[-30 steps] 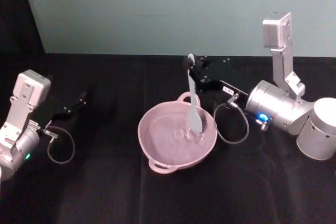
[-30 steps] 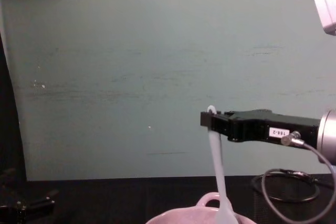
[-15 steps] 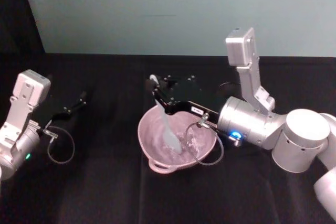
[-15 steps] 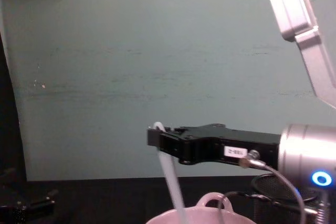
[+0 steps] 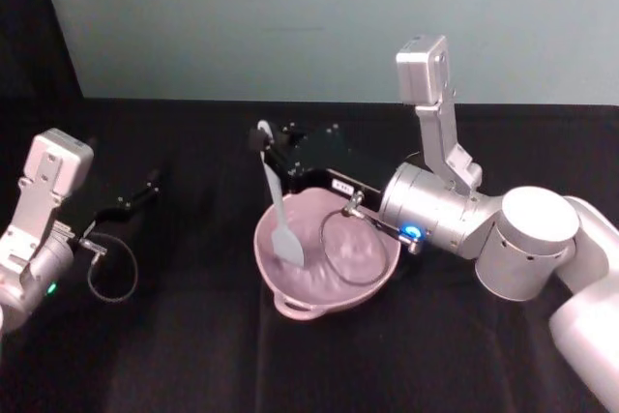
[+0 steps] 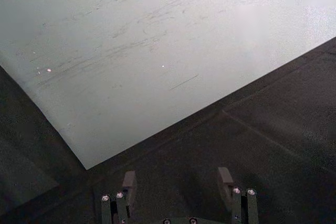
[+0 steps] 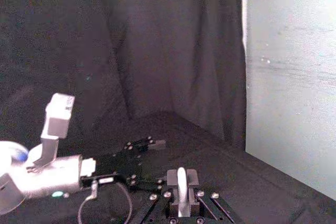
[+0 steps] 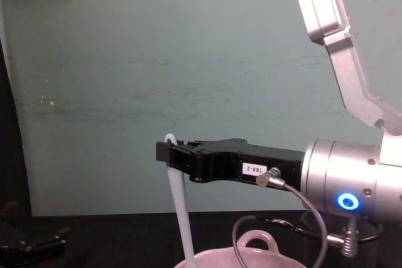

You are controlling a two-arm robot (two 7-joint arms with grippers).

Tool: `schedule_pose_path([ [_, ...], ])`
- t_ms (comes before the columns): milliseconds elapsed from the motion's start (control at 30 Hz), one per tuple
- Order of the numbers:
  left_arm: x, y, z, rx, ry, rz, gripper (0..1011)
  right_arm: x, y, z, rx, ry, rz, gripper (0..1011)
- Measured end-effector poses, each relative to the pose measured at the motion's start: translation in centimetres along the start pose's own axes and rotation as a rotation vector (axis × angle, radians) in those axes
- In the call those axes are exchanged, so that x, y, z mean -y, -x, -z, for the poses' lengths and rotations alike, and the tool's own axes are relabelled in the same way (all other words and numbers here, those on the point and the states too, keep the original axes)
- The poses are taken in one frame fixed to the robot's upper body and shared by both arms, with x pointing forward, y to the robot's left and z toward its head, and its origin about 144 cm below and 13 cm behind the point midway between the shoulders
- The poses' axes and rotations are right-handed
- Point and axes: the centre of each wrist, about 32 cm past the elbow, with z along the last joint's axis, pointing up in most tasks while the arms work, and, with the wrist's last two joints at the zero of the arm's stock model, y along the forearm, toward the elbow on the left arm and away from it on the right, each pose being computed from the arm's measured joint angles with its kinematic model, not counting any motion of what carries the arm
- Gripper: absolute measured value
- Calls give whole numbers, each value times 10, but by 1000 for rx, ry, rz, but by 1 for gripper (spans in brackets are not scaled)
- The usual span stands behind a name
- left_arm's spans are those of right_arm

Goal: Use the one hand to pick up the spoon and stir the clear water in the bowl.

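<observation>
**Right gripper with spoon, at the bowl**

- Right gripper (image 5: 265, 146): reaches in from the right above the bowl's far-left rim and is clamped on the top end of the spoon. In the chest view the gripper (image 8: 167, 153) is level, and the handle hangs below its tip.
- Spoon (image 5: 277, 202): white, near upright and tilted slightly. Its rounded end sits between the fingers, and its blade is down inside the bowl on the left side.
- Bowl (image 5: 334, 299): pale pink, standing on the black worktop (image 5: 193, 355), with one loop handle at the near rim.
- Left gripper (image 5: 145, 189): parked low at the left, well apart from the bowl. Its fingers (image 6: 128, 181) are spread with nothing between them.
</observation>
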Motion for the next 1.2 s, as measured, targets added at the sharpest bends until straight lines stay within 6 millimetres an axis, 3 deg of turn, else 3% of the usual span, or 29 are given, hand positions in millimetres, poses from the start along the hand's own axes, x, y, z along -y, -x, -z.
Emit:
schedule_pose_path([
  [300, 0, 0, 0, 0, 0, 0, 1011, -1, -22, 10, -48, -16, 59, 109],
  [567, 0, 0, 0, 0, 0, 0, 1011, 20, -40, 9, -33, -12, 177, 110],
  [800, 0, 0, 0, 0, 0, 0, 1011, 36, -42, 1, -1, -17, 211, 110],
  [1200, 0, 0, 0, 0, 0, 0, 1011, 43, -30, -5, 40, 21, 170, 109],
])
